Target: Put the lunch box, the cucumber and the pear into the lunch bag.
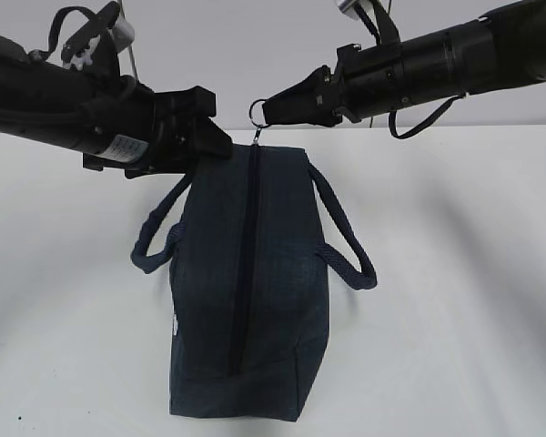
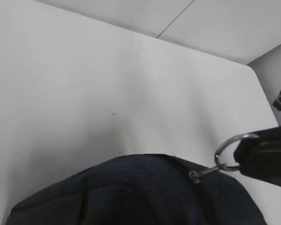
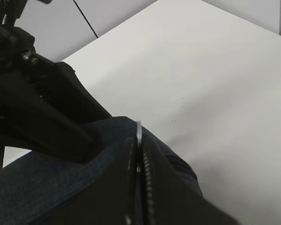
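Note:
The navy lunch bag lies on the white table with its zipper closed along the top. My right gripper is shut on the metal ring pull at the bag's far end. The right wrist view shows the ring edge-on between that gripper's fingers. My left gripper sits at the bag's far left corner, against the fabric. Its fingers are out of the left wrist view, which shows the bag and the ring. The lunch box, cucumber and pear are out of view.
Two strap handles splay out on either side of the bag. White table surrounds it, with a pale wall behind. Both arms reach to the bag's far end.

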